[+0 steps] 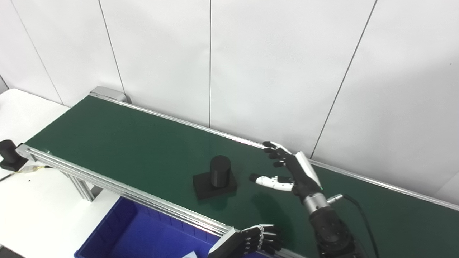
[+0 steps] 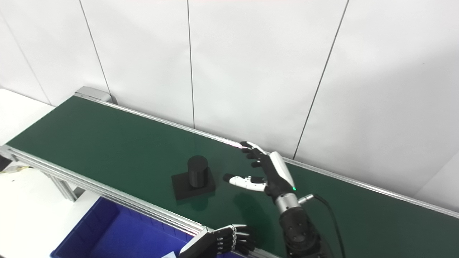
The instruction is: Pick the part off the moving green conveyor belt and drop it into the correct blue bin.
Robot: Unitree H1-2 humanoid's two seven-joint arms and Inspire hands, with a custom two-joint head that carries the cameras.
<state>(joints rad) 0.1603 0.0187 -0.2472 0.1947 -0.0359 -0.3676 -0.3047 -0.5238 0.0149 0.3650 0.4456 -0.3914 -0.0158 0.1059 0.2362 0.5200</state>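
Observation:
A black part (image 1: 216,178), a short cylinder standing on a square base, sits upright on the green conveyor belt (image 1: 118,139) near its front rail. My right hand (image 1: 287,168) hovers over the belt just right of the part, open, fingers spread, thumb pointing toward the part, not touching it. My left hand (image 1: 256,239) is at the bottom edge by the front rail with fingers curled, holding nothing. A blue bin (image 1: 136,233) stands below the belt's front rail, in front of the part.
A white table (image 1: 32,204) lies left of the belt with a small black object (image 1: 9,154) and cables at its edge. The belt's aluminium front rail (image 1: 118,188) and support legs separate belt and bin. White wall panels stand behind.

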